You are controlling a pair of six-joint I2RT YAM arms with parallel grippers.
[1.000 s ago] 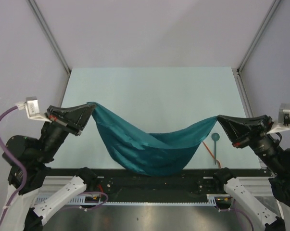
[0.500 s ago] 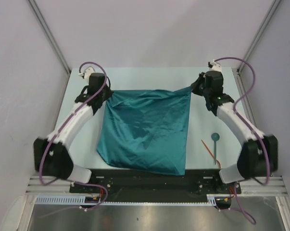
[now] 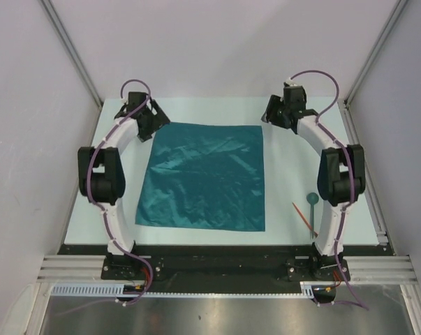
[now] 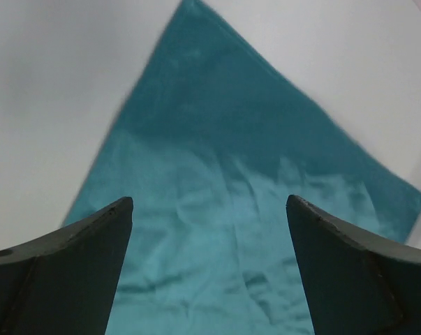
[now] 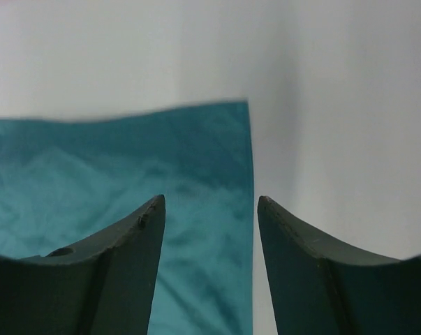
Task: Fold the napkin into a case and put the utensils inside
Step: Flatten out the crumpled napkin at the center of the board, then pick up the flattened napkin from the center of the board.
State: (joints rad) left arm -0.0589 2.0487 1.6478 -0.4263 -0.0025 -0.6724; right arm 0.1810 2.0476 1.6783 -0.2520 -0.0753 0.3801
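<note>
At the far end of the table (image 3: 294,160), my left gripper (image 4: 209,201) hangs over the far left corner of the napkin (image 3: 203,174) with its jaws spread wide and nothing between them. My right gripper (image 5: 210,199) sits over the far right corner, its jaws parted less widely and likewise empty. The napkin lies flat on the table between my two arms, lightly wrinkled, and none of the folding is done yet. What worries me first is its shape: the near left corner flares outward, so a fold made from the far corners could come out skewed, with edges that don't meet. The cloth looks smooth and glossy, so I judge it may slide on the table rather than crease. If I pinch too shallowly I could catch only a wisp of the hem and lose it halfway across. The orange-red utensil (image 3: 304,218) lies near my right arm's base, apart from the napkin's right edge, with a green spoon-like piece (image 3: 313,200) just beside it. A careless sweep of that arm could knock both away, and the thin orange one looks hard to lift off a flat surface.
</note>
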